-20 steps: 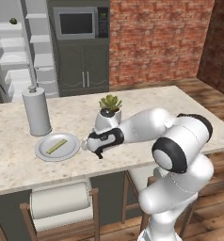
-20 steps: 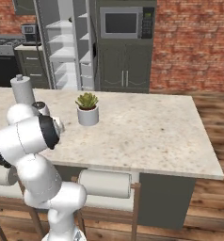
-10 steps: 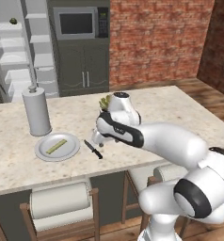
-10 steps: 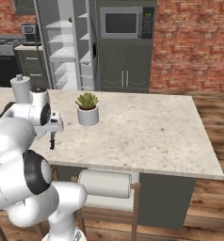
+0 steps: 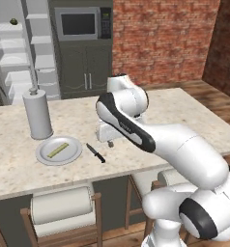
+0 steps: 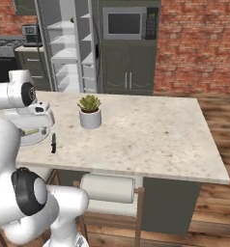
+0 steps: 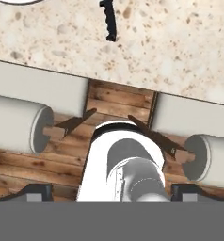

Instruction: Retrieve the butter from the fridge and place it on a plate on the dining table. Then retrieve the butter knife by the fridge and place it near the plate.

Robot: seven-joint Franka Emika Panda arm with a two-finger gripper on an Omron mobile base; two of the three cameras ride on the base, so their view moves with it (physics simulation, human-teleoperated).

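Knife laid down beside the loaded plate.
Slim black-handled butter knife point(image 5: 95, 153) lies flat on the beige speckled dining table point(image 5: 184, 116), just beside the round grey plate point(image 5: 73, 153) holding pale yellow butter point(image 5: 58, 150); light, stiff, best pinched across its handle. Gripper point(image 5: 107, 136) jaws spread, empty.

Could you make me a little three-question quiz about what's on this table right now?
1. True or false: the butter lies on the plate.
2. The knife rests: A) on the plate, B) on the table beside the plate, C) in the gripper.
3. What stands behind the plate in the left base view?

Key: 1 true. 2 B; it lies apart from the rim, nothing gripping it. 3 a tall grey canister.
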